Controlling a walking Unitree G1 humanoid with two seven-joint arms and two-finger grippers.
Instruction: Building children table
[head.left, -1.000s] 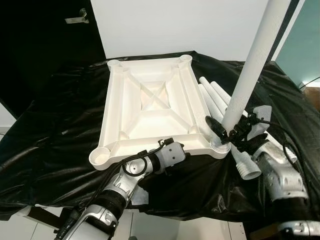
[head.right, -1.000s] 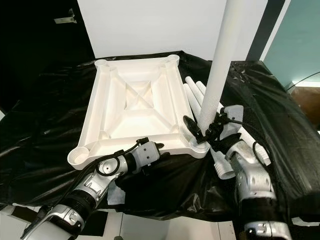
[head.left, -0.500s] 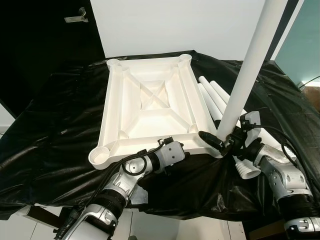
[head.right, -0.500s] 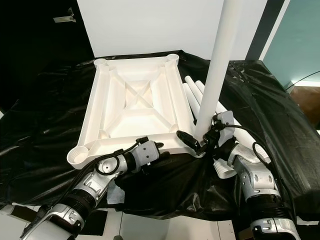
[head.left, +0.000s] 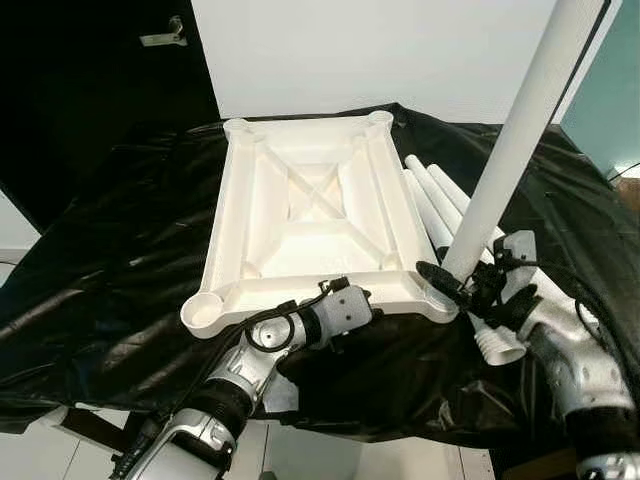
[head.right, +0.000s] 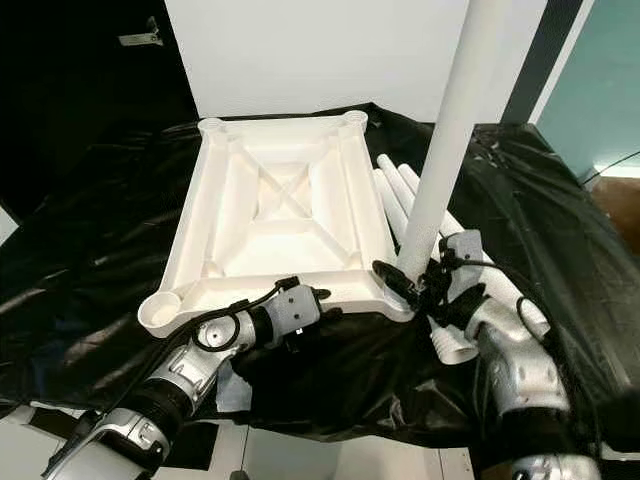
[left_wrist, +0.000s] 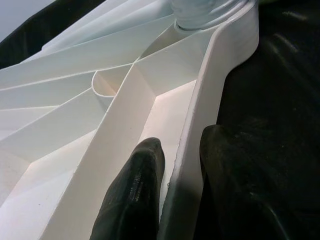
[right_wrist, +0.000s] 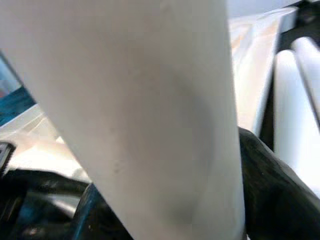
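A white plastic tabletop (head.left: 300, 215) lies upside down on the black sheet, ribs facing up, with round sockets at its corners. A long white leg (head.left: 510, 145) stands nearly upright in the near right corner socket (head.left: 438, 295). My right gripper (head.left: 455, 283) is shut on the leg just above that socket. My left gripper (left_wrist: 175, 170) is shut on the near rim of the tabletop (left_wrist: 200, 125), one finger inside the rim and one outside. Several more white legs (head.left: 440, 205) lie beside the tabletop on the right.
A black plastic sheet (head.left: 110, 230) covers the work surface and drapes over its near edge. A white wall (head.left: 380, 50) stands behind it, a dark area at the far left. One loose leg's threaded end (head.left: 498, 345) lies beside my right wrist.
The camera has shifted slightly. My right gripper has turned at the foot of the standing leg, and the leg leans a little differently. The left gripper keeps its hold on the rim.
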